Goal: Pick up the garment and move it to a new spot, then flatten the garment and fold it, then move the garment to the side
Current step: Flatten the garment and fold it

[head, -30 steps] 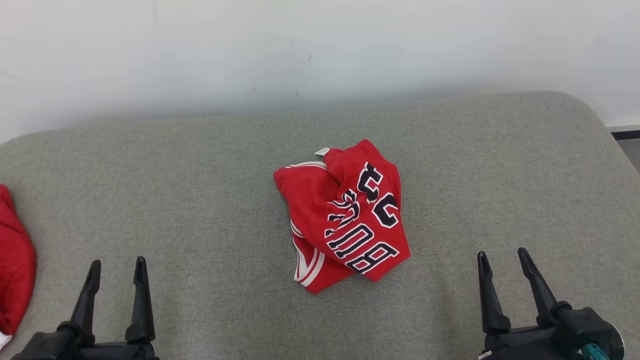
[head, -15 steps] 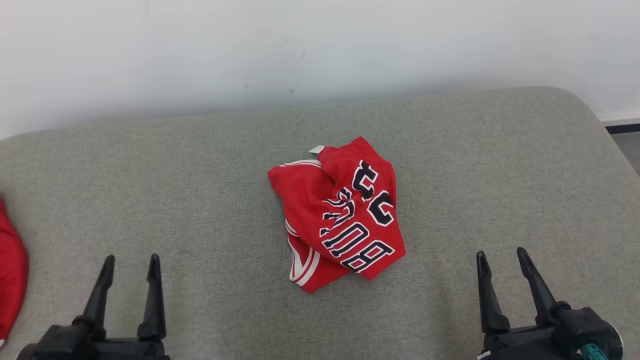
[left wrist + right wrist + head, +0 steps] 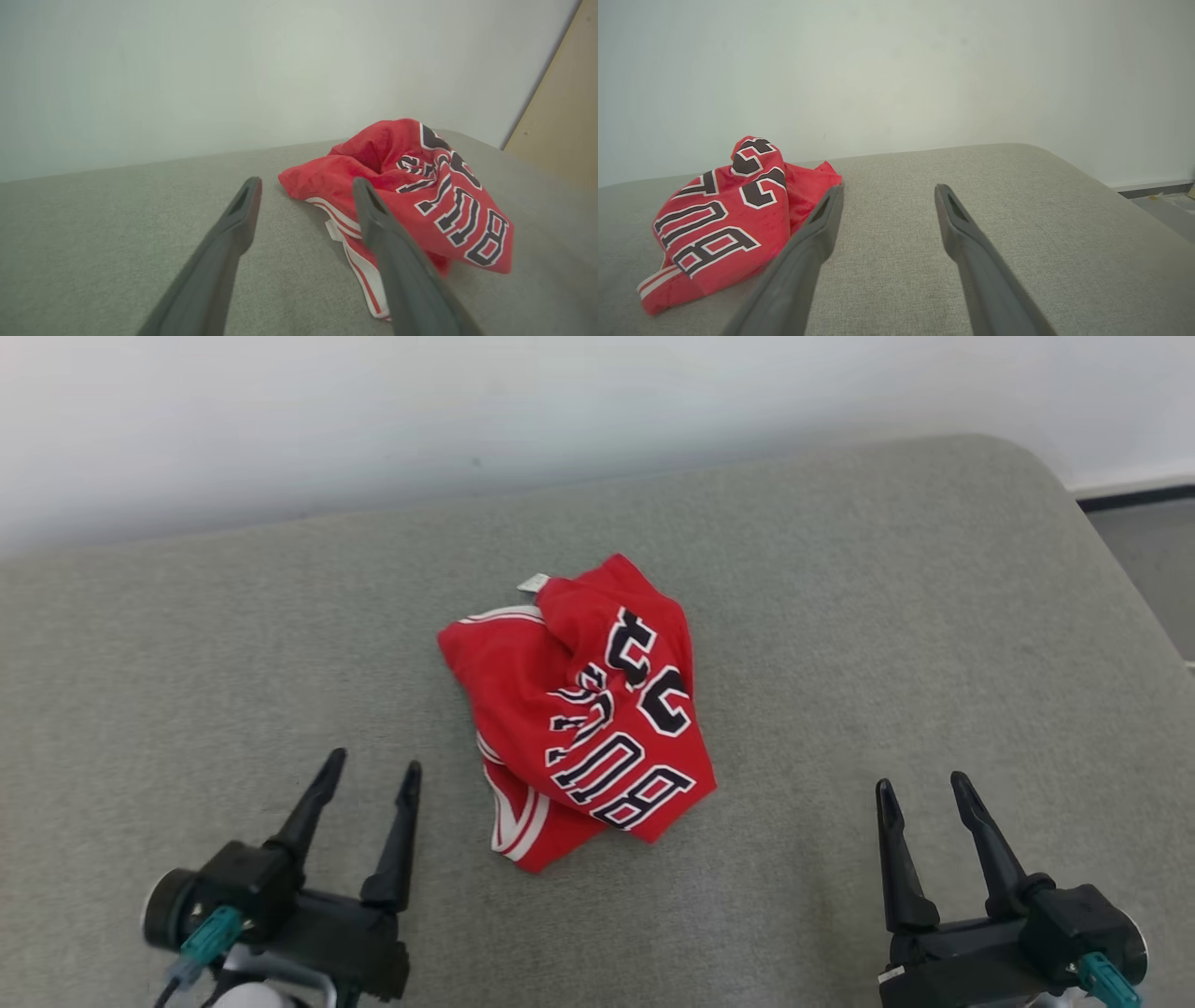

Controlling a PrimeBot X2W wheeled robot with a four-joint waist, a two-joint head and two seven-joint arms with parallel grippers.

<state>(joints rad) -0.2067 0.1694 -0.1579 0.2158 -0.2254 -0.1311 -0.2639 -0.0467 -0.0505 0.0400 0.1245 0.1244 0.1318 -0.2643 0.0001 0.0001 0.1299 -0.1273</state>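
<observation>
My head camera has swung, so the whole scene has slid in the head view, but the real change is my left claw [image 3: 373, 761]: it has come in from the near-left corner and turned toward the garment [image 3: 579, 709]. It now sits at about the heap's 8 o'clock, near it but not touching. Its fingers are spread wide and hold nothing. My right claw [image 3: 920, 780] has kept its place at the heap's 4 o'clock, well apart, also spread wide and empty. I read this as the reach for the first pickup, with nothing lifted yet. The red jersey lies crumpled in the middle of the grey-covered table [image 3: 887, 607]. Its long axis runs roughly 12 to 6 from where I sit, leaning a little toward 1 and 7. A small white tag pokes out at the far 11 o'clock corner and the white-striped trim shows at the near 7 o'clock end. The lettering reads upside down to me, so I judge the top of the shirt faces my way, though the bunching hides the neck and hem
</observation>
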